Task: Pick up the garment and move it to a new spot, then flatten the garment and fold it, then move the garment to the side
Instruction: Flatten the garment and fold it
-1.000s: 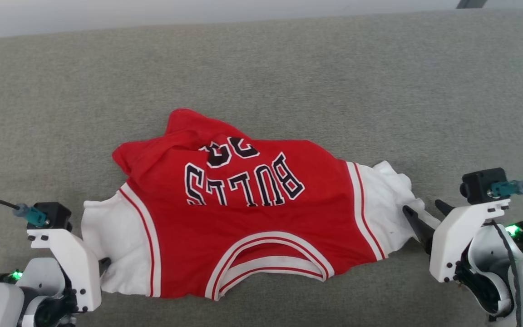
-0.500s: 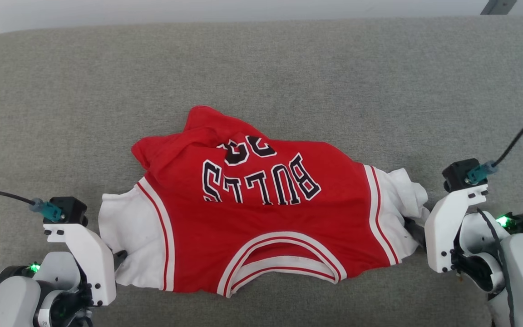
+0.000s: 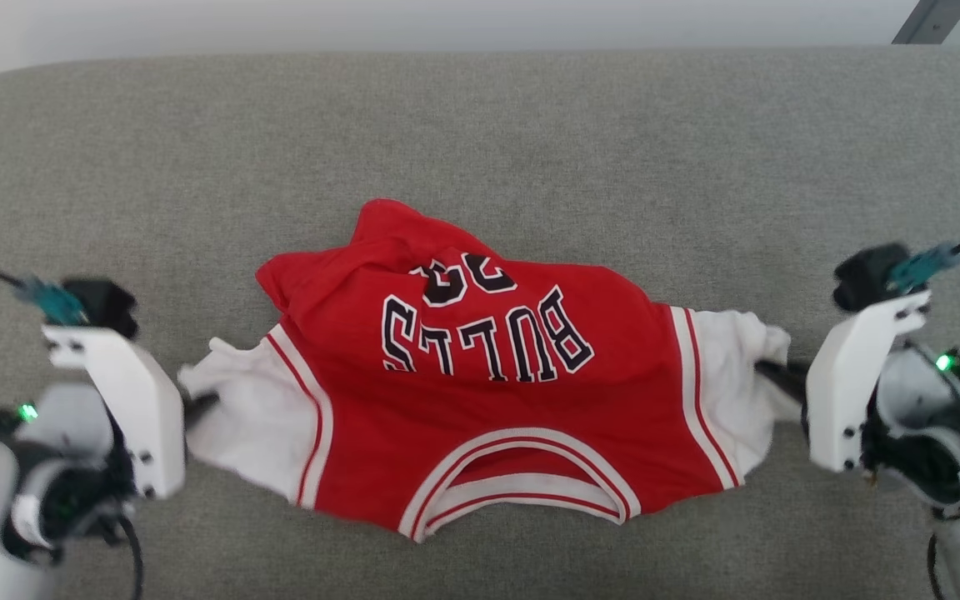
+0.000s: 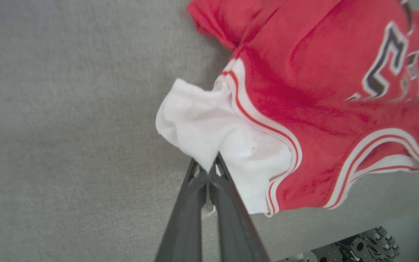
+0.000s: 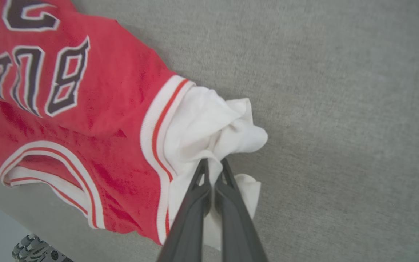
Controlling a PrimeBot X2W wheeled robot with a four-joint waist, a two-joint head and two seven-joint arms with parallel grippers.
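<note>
Grey fabric surface: no change. The head view itself has shifted, so the frame offset isn't object motion.
Garment: mid-surface, collar toward the robot, lettering up, far end bunched, not flat.
Left sleeve is drawn to a point. Right sleeve is crumpled.
Change: the right tool had its jaws apart beside the sleeve a second ago and is now clamped on the right sleeve cloth. The left tool was already pinching the left sleeve and still is.
My read: two-sided hold established, so it's ready to lift and relocate. Flatten and fold not started.
</note>
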